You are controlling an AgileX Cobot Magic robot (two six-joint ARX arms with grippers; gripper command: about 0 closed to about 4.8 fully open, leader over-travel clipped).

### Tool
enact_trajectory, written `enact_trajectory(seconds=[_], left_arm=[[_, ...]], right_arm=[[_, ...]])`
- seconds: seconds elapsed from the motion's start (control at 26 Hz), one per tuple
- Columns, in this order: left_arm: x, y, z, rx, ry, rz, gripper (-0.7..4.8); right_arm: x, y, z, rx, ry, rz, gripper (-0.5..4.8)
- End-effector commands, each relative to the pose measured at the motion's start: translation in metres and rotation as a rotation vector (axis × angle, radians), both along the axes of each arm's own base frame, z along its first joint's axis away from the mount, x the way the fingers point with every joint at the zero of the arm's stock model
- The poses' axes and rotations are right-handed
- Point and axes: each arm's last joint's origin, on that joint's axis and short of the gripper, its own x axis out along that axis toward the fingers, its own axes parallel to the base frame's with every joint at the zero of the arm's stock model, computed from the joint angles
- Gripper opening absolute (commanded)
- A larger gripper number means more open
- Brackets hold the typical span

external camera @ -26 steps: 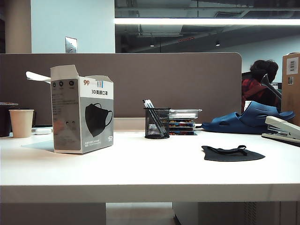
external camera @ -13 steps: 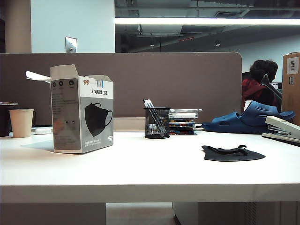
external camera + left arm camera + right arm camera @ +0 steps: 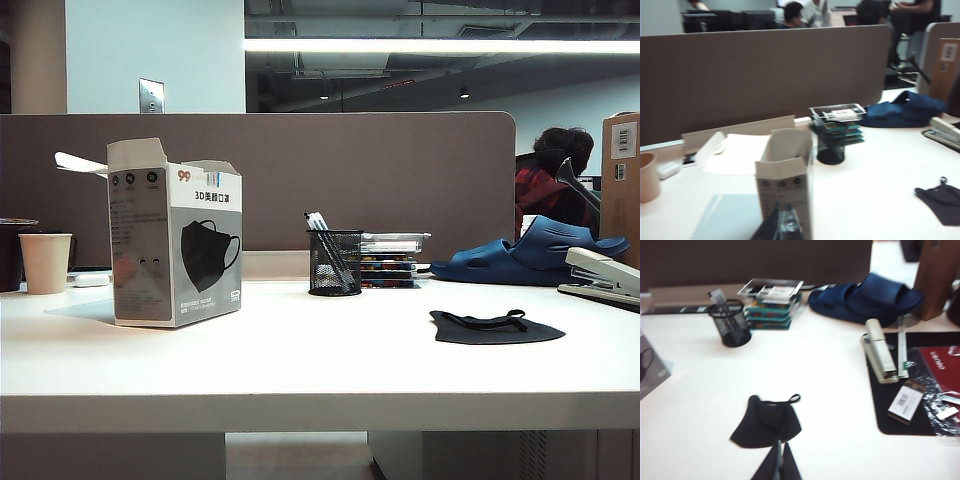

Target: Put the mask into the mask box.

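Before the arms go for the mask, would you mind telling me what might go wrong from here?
1. The mask lies flat on the table, and the right hand above it is shut; it could push the fabric instead of gripping it.
2. The mask box is tall, with a narrow top opening; the shut left hand close by could tip it.

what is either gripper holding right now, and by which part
Nothing. The left gripper is shut near the mask box; the right gripper is shut and empty above the mask, which lies flat on the table.
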Motion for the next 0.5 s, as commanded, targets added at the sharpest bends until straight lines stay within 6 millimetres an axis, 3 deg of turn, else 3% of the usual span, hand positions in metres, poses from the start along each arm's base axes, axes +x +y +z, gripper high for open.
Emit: enact_trajectory(seconds=[0.04,0.12,0.15,0.27,0.35,0.42,0.5], left_arm=[[0.016,-0.002,0.018,0.009,0.03,-0.06,0.0],[0.029,-0.003,0.027,0.009,0.049,-0.071,0.76],[0.037,-0.003,0.03,0.009,0.052,-0.072,1.37],[0.05,-0.004,0.033,0.009,0.048,-0.072,2.06],[0.066,-0.004,0.033,0.008,0.06,-0.072,2.25],[0.075,-0.005,0.031,0.008,0.067,-0.072,2.6],[0.082,-0.005,0.028,0.007,0.077,-0.072,3.66]], right_arm=[[0.012,0.003,0.022,0.031,0.114,0.09,0.03],[0.026,0.005,0.031,0.057,0.19,0.153,1.02],[0.035,0.006,0.034,0.067,0.221,0.172,1.87],[0.052,0.006,0.031,0.067,0.273,0.17,3.14],[0.08,0.007,0.018,0.074,0.378,0.167,4.56],[0.096,0.007,0.01,0.076,0.433,0.166,4.79],[0.111,0.007,0.001,0.075,0.478,0.168,4.79]])
